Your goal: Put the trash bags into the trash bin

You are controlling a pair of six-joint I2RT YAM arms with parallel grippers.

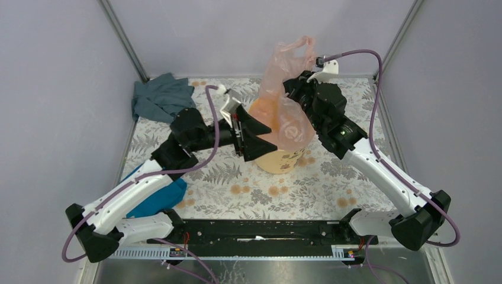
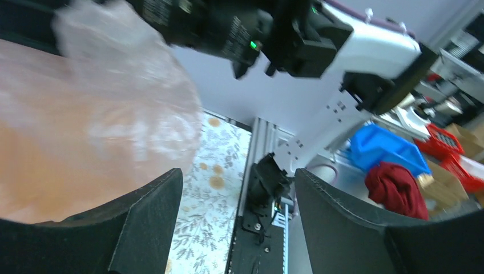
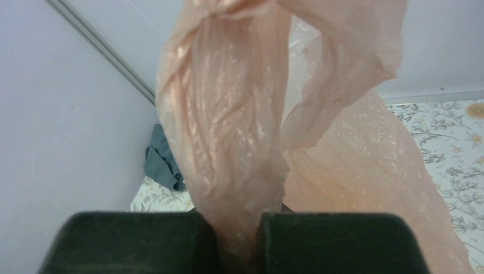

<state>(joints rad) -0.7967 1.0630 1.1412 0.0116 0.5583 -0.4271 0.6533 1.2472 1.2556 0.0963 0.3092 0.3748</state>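
Now R jaws pinch pink bag [image 3: 228,142] over yellow bin [image 1: 277,160], L jaws spread.

The table [image 1: 331,177] I am bolted to wears a pale covering printed with grey ferns and small orange flowers. The yellow-orange bucket [image 1: 283,158] stands upright on it around the middle, somewhat toward the far side. A crumpled grey-blue cloth [image 1: 158,97] lies in the far left corner, and a bright teal cloth [image 1: 160,198] lies at the near left edge, partly hidden from above, both well apart from the bucket.
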